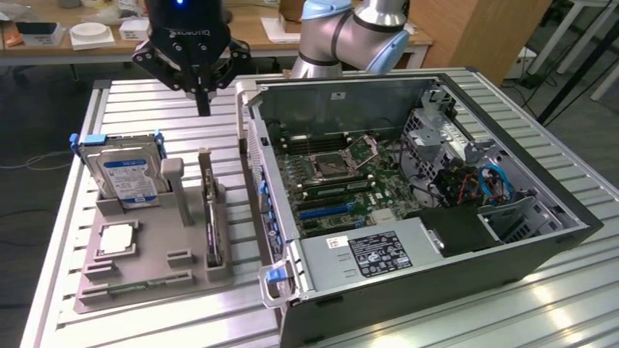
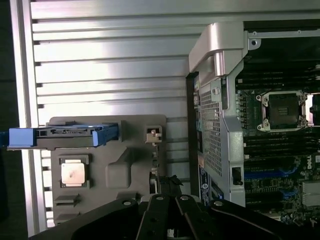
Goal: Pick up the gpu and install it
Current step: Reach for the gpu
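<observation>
The fingers (image 1: 203, 100) are clenched together with nothing between them, pointing straight down. They hang above the ribbed metal surface (image 1: 135, 101), clear of it, at the far end of the grey holder (image 1: 145, 281) and beside the far corner of the open case (image 1: 454, 290).

The gpu (image 1: 207, 217) stands on its long edge in a slot along the holder's side nearest the case, on the exterior view's right. Its pale bracket end is towards the fingers. It sits well below the fingertips and is not touched. In the wrist view its top edge seems to be the thin strip (image 2: 153, 165) just ahead of the fingers (image 2: 159, 216), though the dark linkage covers part of it.

On the holder's other side a hard drive (image 1: 126, 177) with a blue label stands upright in a blue frame. A square chip (image 1: 116, 239) lies flat in front of it. Inside the case the motherboard (image 1: 329, 181) lies exposed, its blue slots unoccupied.
</observation>
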You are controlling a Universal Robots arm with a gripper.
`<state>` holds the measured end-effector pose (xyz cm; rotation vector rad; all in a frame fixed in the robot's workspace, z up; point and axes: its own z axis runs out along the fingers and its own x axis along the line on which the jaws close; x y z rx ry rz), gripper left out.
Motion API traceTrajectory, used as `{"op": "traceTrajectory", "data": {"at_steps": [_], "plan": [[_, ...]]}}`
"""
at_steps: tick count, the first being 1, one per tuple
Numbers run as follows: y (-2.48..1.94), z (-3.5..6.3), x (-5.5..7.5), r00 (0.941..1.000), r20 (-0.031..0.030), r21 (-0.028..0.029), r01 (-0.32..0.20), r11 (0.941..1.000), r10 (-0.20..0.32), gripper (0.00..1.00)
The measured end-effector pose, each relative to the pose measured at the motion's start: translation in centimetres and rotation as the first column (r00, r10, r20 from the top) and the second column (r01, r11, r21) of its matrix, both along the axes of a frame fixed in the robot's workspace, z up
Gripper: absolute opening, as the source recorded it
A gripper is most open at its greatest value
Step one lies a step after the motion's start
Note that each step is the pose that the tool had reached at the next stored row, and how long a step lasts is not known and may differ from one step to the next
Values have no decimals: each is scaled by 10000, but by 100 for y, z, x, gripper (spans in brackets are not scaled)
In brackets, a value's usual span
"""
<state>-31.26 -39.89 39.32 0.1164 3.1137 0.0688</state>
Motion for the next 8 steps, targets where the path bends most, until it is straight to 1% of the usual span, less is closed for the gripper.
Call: {"op": "traceTrajectory", "data": {"at_steps": [8], "plan": [[0, 0, -89, 10000, 0, 1, 0, 10000, 0, 11]]}}
